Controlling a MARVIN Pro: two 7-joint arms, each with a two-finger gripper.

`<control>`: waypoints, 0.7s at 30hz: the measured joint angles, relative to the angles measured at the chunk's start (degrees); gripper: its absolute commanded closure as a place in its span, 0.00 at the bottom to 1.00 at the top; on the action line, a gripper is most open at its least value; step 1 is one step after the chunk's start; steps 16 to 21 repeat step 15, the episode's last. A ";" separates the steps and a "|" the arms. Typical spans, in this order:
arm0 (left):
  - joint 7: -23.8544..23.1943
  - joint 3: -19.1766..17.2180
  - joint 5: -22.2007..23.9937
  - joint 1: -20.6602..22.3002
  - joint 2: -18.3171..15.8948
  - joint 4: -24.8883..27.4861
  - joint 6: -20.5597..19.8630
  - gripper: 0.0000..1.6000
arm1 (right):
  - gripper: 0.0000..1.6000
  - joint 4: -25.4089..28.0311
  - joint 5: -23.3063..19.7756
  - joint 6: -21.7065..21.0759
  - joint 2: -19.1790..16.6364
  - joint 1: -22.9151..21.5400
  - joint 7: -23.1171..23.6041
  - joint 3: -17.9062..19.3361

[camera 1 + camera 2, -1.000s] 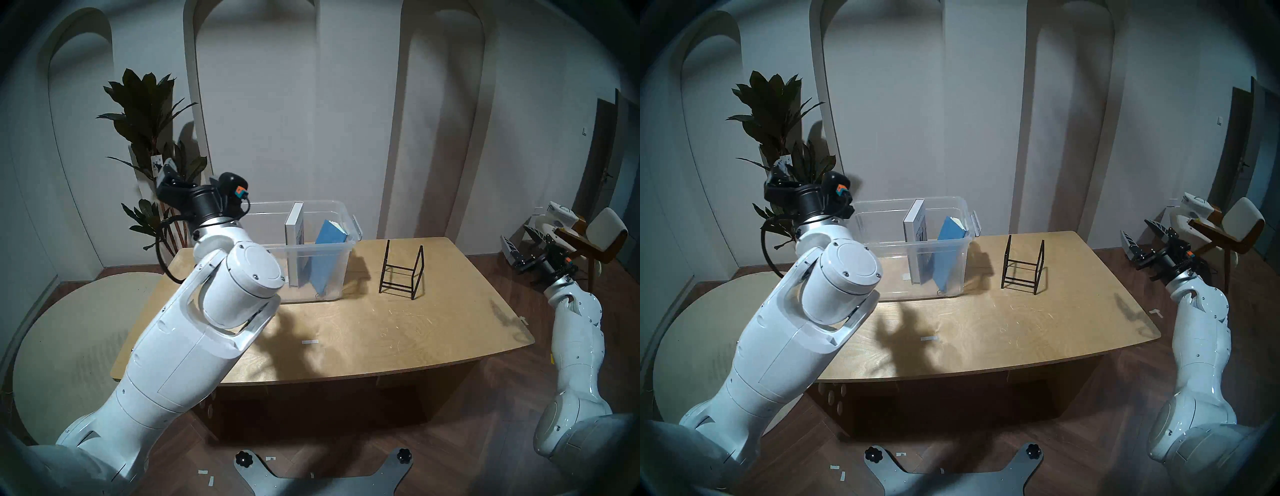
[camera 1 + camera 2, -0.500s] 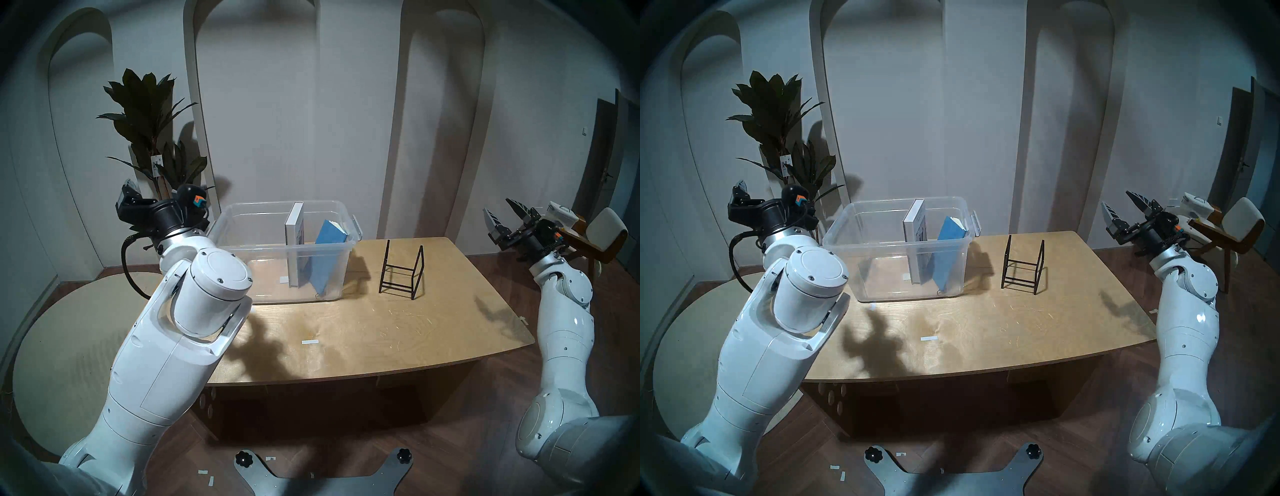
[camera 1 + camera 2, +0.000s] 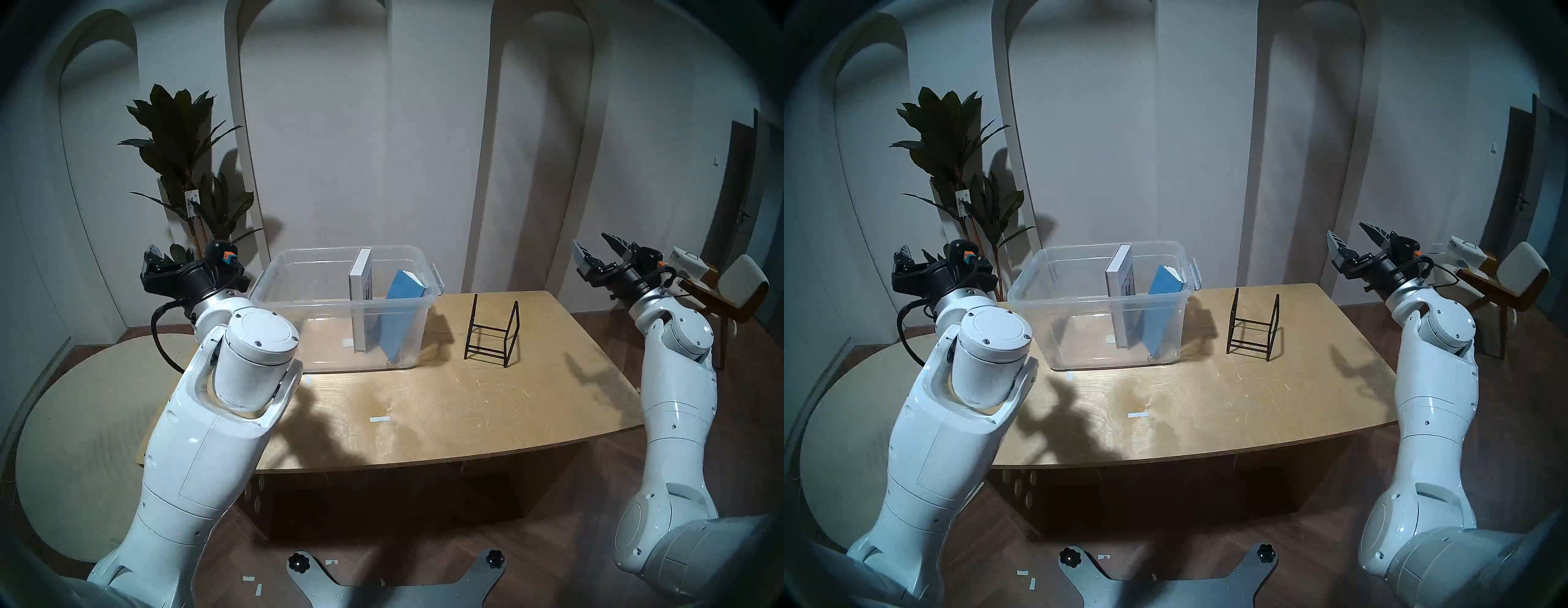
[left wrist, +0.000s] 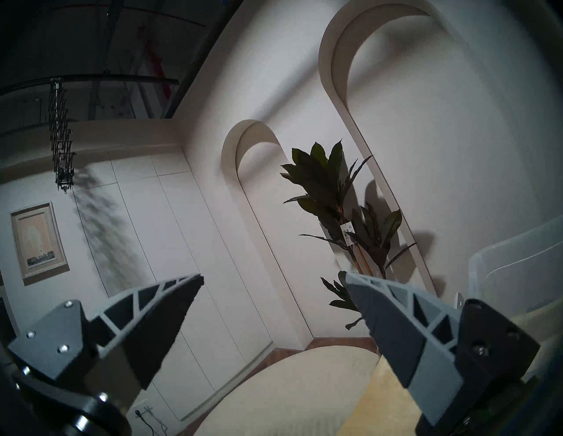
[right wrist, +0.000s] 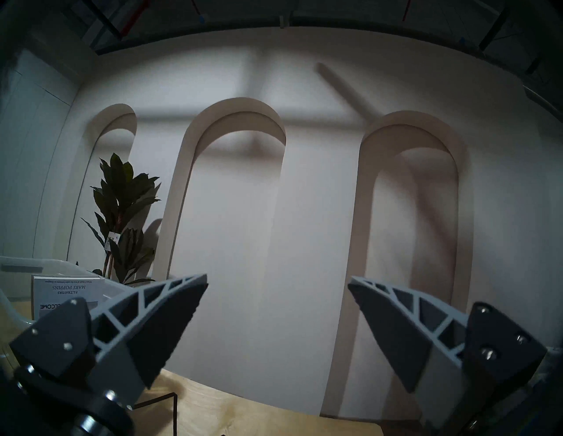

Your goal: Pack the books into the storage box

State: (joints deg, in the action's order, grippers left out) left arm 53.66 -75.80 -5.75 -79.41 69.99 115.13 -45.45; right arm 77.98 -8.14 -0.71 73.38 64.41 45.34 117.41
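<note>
The clear storage box (image 3: 305, 302) stands on the far left part of the table. Inside it, the white book (image 3: 360, 276) stands upright near the middle. The blue book (image 3: 401, 305) leans tilted against the box's right end. My left gripper (image 3: 152, 254) is open and empty, in the air to the left of the box and pointing away from it; it is also open in the left wrist view (image 4: 271, 277). My right gripper (image 3: 590, 240) is open and empty, raised beyond the table's right end; the right wrist view (image 5: 277, 278) shows the white book (image 5: 61, 292) at its far left.
A black wire-frame rack (image 3: 492, 335) stands empty on the wooden table (image 3: 466, 407), right of the box. A potted plant (image 3: 186, 170) stands behind my left gripper. A chair (image 3: 738, 288) is close behind my right gripper. A round beige surface (image 3: 85, 424) lies left of the table.
My left arm has swung left and down, away from the box's left end. My right arm has risen and come in toward the table's right end. The books have not moved.
</note>
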 measured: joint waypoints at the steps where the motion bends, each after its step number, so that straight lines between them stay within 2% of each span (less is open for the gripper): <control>1: 0.16 -0.14 0.20 0.04 0.18 -0.29 0.41 0.00 | 0.00 0.60 0.32 -0.86 0.19 0.22 -0.53 -0.09; 7: 1.18 -0.60 1.13 0.29 1.08 -1.15 2.22 0.00 | 0.00 3.43 1.90 -5.08 1.21 1.45 -2.98 -0.43; 21: 1.92 -0.64 1.07 0.49 1.46 -1.15 3.14 0.00 | 0.00 4.78 2.79 -6.96 1.88 1.89 -4.23 -0.30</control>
